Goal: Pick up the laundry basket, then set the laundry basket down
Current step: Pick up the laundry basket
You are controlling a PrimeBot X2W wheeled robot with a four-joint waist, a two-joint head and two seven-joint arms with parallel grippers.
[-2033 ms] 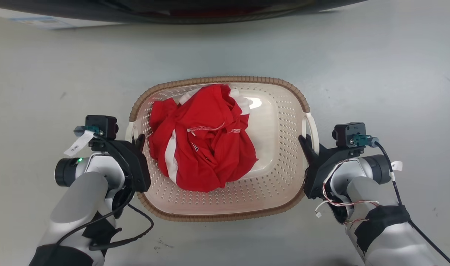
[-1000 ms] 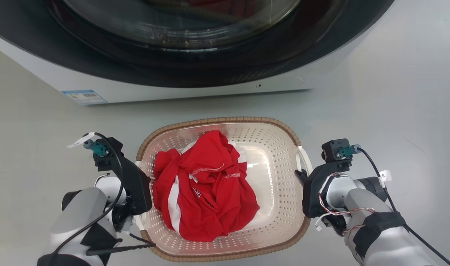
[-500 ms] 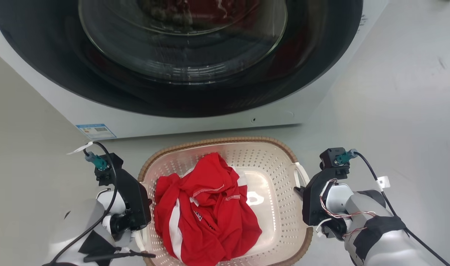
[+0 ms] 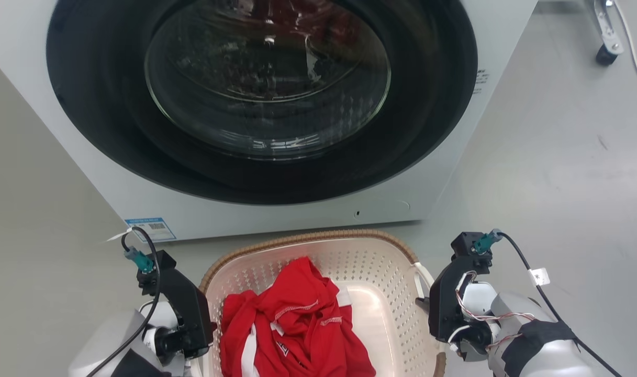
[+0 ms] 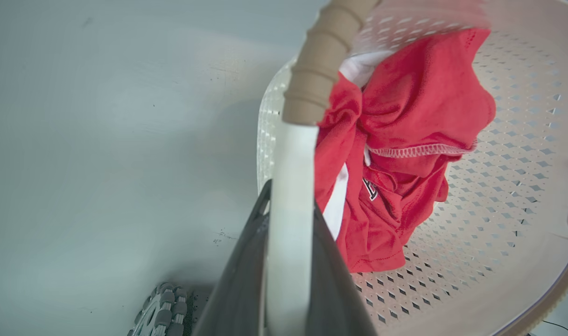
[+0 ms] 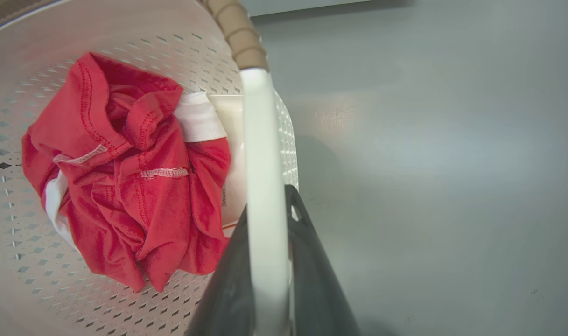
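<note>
The laundry basket (image 4: 318,236), cream perforated plastic with a brown woven-look rim, hangs between my two grippers at the bottom of the head view. A crumpled red and white garment (image 4: 297,324) lies inside it. My left gripper (image 4: 203,330) is shut on the basket's white left handle (image 5: 288,154), and the left wrist view shows its dark fingers (image 5: 246,261) on both sides of the strip. My right gripper (image 4: 425,309) is shut on the white right handle (image 6: 262,140) in the same way. The basket's near end is cut off by the picture's bottom edge.
A white front-loading washing machine (image 4: 276,220) with a large dark round glass door (image 4: 266,89) stands right behind the basket. Grey floor (image 4: 559,157) lies to the right, with a caster and cable (image 4: 606,52) at the top right. A ribbed wheel (image 5: 160,312) shows below the left gripper.
The head camera has swung up: far more of the washing machine shows and the basket sits lower in the picture. Both grippers keep their hold on the handles.
</note>
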